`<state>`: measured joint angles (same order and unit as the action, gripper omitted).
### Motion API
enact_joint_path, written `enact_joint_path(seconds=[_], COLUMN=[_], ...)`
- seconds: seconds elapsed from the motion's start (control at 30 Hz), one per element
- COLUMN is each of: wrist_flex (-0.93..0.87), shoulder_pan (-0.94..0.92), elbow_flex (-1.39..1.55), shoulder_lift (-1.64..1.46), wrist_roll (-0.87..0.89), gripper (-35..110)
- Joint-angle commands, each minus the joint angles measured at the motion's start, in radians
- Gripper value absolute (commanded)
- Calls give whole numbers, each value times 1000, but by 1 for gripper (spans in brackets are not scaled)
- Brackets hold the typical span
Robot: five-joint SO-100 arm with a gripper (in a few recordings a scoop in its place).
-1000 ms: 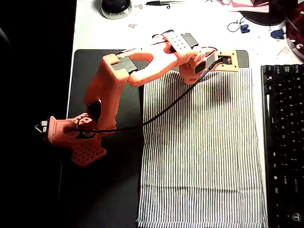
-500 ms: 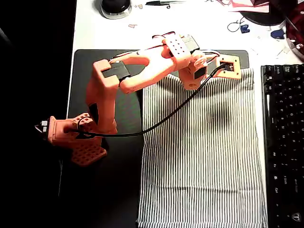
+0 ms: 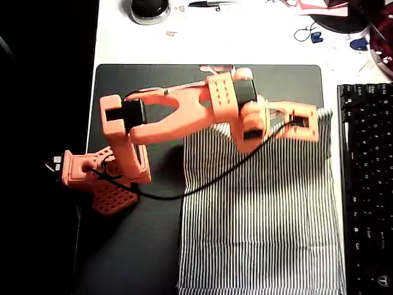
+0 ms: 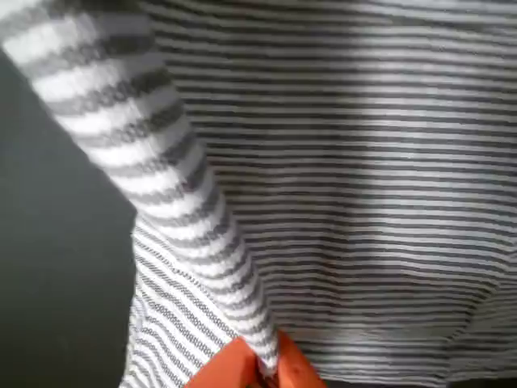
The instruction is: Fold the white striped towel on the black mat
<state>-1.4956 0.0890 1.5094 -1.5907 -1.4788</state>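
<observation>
The claw (image 4: 262, 368) is clamped on the towel's (image 3: 264, 215) far edge, a fold of striped cloth rising from its tips in the wrist view. The rest lies flat on the mat (image 3: 135, 246), beside a keyboard (image 3: 365, 184)

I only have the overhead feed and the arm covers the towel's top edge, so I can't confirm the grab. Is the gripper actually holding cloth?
Observer: Yes. In the wrist view the gripper is shut on a pinched fold of the white striped towel.
Operator: Is that fold lifted or flat?
Observer: Lifted. A band of cloth runs up from the orange fingertips toward the upper left of the wrist view, with flat towel behind it.
Operator: What lies beside it?
Observer: Bare black mat along the left of the wrist view.
</observation>
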Motion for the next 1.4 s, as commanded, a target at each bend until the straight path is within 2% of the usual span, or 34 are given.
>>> enact_joint_path(seconds=[0.0,0.27,0.63,0.8,1.03,1.1,1.2,1.37], wrist_flex=[-2,32,38,66,299,365,365,275], shoulder_pan=[-176,-515,-773,-842,-851,-844,-838,-824], elbow_flex=[3,-97,-371,-437,-333,-302,-305,-347], shoulder_lift=[-58,-2,161,236,356,374,379,322], wrist_roll=[-106,-388,-623,-672,-655,-618,-611,-607], gripper=[0,0,0,0,0,9,16,17])
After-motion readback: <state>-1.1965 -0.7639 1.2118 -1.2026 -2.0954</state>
